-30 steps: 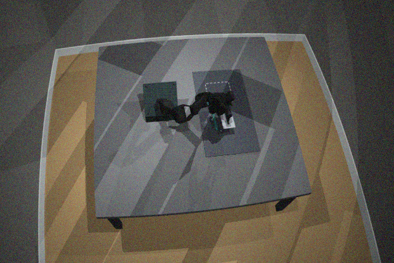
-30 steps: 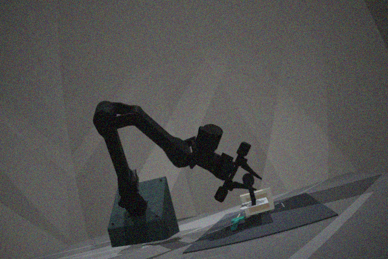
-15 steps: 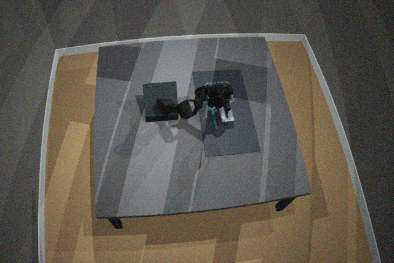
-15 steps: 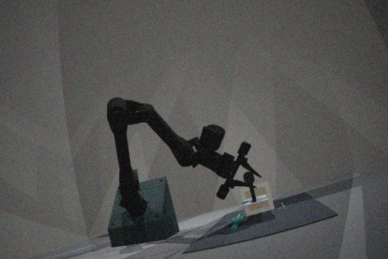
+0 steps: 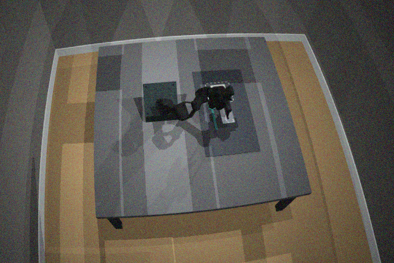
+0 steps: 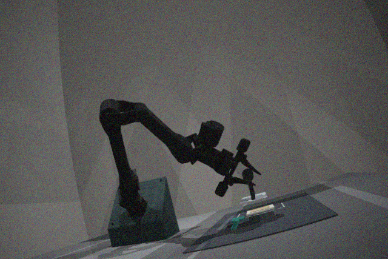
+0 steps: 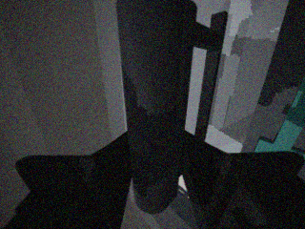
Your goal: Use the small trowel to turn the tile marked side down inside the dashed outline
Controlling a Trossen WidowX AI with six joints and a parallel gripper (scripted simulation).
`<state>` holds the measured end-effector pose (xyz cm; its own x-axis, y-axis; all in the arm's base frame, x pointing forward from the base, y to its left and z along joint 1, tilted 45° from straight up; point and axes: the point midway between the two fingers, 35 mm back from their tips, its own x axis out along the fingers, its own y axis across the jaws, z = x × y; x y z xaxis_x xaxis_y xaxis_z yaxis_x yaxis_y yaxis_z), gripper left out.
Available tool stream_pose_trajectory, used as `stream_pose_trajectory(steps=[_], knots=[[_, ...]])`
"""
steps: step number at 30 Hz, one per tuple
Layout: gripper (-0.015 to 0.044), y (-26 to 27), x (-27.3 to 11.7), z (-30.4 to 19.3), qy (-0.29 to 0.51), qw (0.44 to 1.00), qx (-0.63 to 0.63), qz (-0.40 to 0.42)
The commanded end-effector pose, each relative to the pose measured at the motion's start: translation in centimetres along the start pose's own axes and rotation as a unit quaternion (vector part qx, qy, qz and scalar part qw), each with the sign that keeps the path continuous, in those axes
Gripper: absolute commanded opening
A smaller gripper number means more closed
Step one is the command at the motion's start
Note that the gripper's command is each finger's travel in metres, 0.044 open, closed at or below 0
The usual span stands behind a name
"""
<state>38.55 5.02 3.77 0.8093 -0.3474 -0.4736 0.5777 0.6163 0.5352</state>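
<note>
My gripper is shut on the trowel's dark round handle. The trowel's pale blade hangs above the mat on a dark shank. The tile, pale-edged with a tan band in the exterior view, lies low on the mat, looking nearly flat. In the top view its edge shows inside the dashed outline, partly hidden by the gripper. Which side faces down, and whether it is fully inside, I cannot tell.
A teal piece stands on the mat beside the blade, on the arm-base side. The dark green base block stands on the grey table. Hard shadows cross table and mat.
</note>
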Motion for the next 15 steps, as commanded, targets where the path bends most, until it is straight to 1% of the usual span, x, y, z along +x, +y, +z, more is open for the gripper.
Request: stream_pose_trajectory(steps=[1, 8, 15], knots=[[0.0, 1.2, -0.5, 1.3, 0.001, 1.0, 0.001, 0.01], [0.0, 1.8, -1.5, 3.7, 0.001, 1.0, 0.001, 0.01], [0.0, 1.9, -1.5, 3.7, 0.001, 1.0, 0.001, 0.01]])
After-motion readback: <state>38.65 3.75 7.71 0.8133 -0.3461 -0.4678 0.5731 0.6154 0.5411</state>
